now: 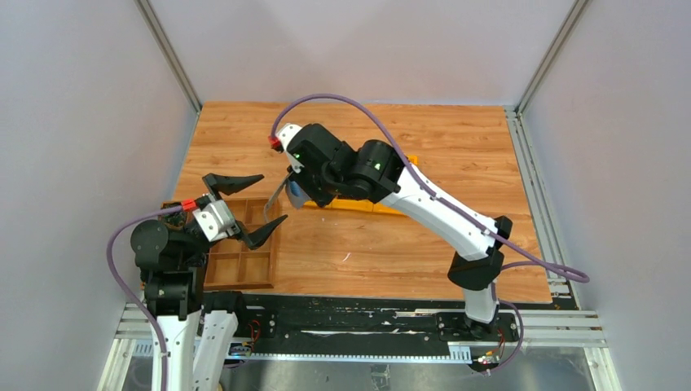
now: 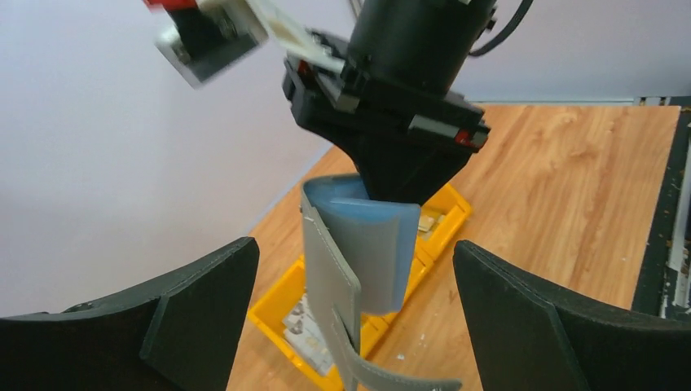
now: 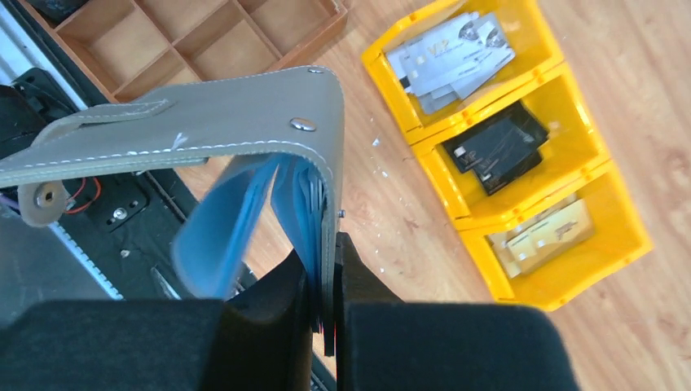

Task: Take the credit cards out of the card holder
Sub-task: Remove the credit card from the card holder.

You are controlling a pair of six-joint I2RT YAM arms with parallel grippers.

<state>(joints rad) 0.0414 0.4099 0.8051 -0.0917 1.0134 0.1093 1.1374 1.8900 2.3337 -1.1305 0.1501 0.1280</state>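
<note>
Pinching only one edge of the soft grey-blue folding card holder [image 3: 244, 122], mid-frame above the bench [image 1: 456, 147], the right gripper [image 3: 326, 285] could lose it; the spread left gripper [image 1: 275, 196] might snag its tab [image 2: 358, 371].

Matt grey stitched card holder [image 3: 220, 122] — glossy yellow bins [image 3: 521, 138]

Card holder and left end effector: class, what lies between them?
Nothing: in the left wrist view the card holder hangs ahead of the open left end effector, only air between.
</note>
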